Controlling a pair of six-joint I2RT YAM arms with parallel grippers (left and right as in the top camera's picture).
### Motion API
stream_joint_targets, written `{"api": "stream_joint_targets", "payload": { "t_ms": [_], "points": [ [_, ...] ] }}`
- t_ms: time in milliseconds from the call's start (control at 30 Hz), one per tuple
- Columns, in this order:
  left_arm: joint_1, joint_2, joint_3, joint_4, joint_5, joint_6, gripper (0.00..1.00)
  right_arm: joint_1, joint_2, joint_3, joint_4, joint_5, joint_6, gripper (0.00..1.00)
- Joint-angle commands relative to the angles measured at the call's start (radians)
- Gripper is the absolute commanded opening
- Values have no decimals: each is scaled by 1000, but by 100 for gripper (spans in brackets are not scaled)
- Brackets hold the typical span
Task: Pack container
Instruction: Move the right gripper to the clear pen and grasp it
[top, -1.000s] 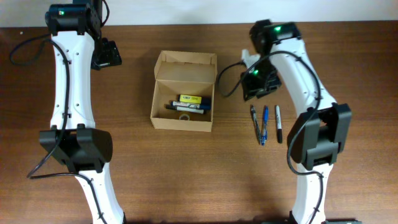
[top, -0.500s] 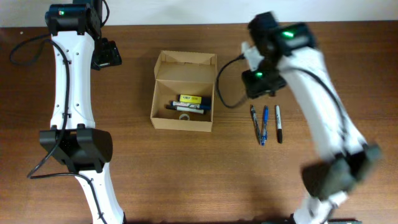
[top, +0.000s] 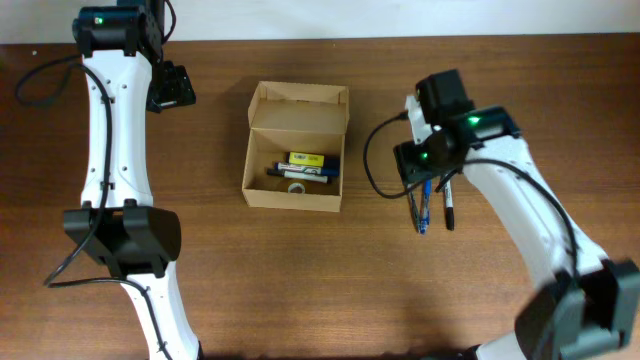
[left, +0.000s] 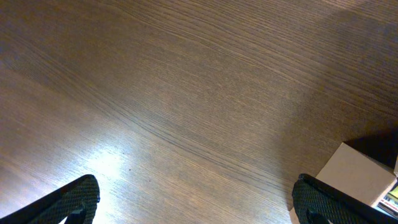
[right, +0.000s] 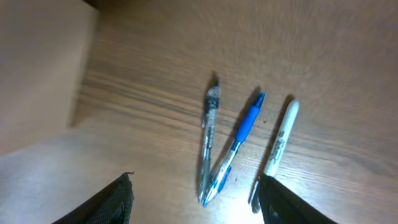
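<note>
The tan cardboard container (top: 294, 160) sits open at the table's middle, its flap lid raised at the back, with markers and a small roll inside. Three pens lie to its right: a clear pen (top: 412, 207), a blue pen (top: 425, 205) and a black-and-white marker (top: 449, 205). They show in the right wrist view as the clear pen (right: 209, 140), the blue pen (right: 239, 137) and the marker (right: 280, 140). My right gripper (right: 196, 199) is open above the pens. My left gripper (left: 199, 202) is open over bare wood at the far left, with the container's corner (left: 360, 174) beside it.
The table (top: 300, 290) is dark brown wood. The container's side wall (right: 43, 68) fills the left of the right wrist view. The right arm's cable (top: 372, 165) loops between the container and the pens.
My right arm has moved its gripper only a little, and it is over the pens. The left arm, the container and the pens have not moved.
</note>
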Motion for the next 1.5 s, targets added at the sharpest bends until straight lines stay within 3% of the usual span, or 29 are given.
{"api": "stream_joint_targets", "payload": {
  "t_ms": [0,467,967,1467],
  "points": [
    [0,-3,-5,2,0,5,100,-30,45,-9,33,11,57,64],
    [0,-3,-5,2,0,5,100,-41,216,-10,50,-14,65,54],
    [0,-3,-5,2,0,5,100,-18,225,-154,134,-22,56,53],
    [0,-3,-5,2,0,5,100,-8,225,-161,164,-18,34,53]
  ]
}}
